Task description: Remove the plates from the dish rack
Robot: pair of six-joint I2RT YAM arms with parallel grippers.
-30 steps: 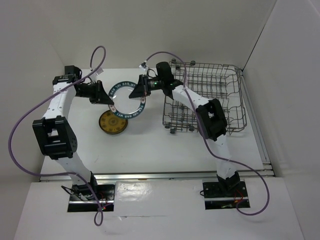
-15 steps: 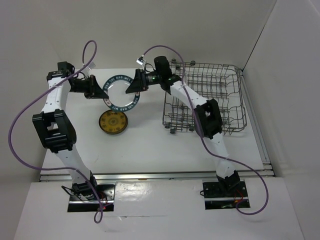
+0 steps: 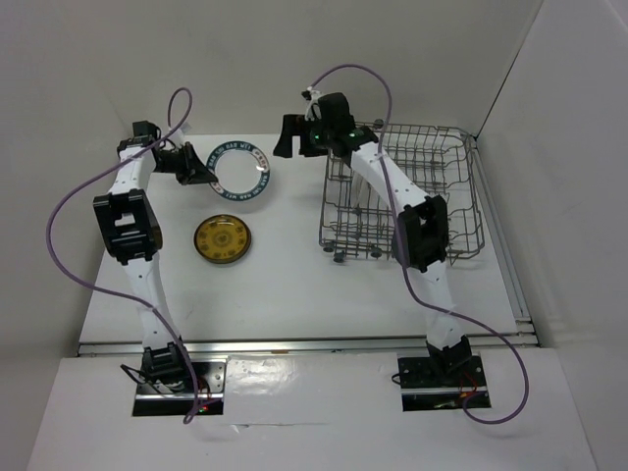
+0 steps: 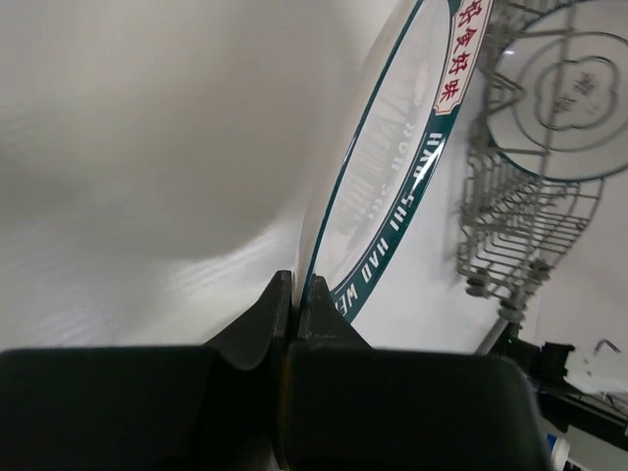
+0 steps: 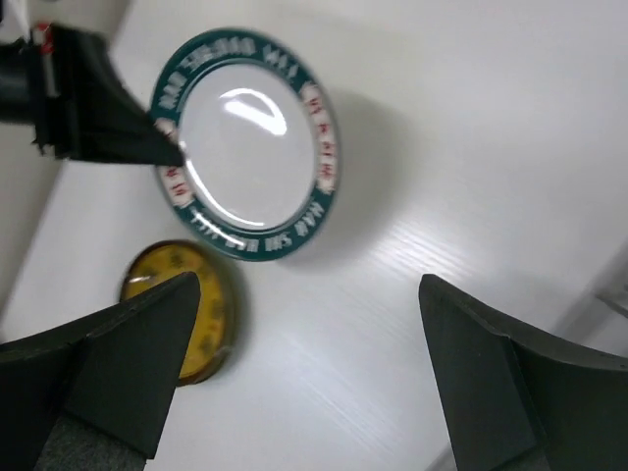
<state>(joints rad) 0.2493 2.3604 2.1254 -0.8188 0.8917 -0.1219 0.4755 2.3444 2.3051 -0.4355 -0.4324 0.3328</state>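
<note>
The left gripper [image 4: 294, 289] is clamped on the rim of the round white plate with a teal lettered border [image 3: 238, 169]. It holds the plate tilted over the white table [image 3: 324, 285], left of the grey wire dish rack [image 3: 442, 211]. The right gripper [image 3: 287, 136] hangs between plate and rack, fingers spread wide, gripping nothing. An ochre-yellow round plate [image 3: 223, 240] lies flat on the table nearby.

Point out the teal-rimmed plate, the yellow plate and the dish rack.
teal-rimmed plate [image 3: 240, 169], top view, its white centre.
yellow plate [image 3: 223, 240], top view, its centre motif.
dish rack [image 3: 446, 182], top view, bare wire floor, right side.
</note>
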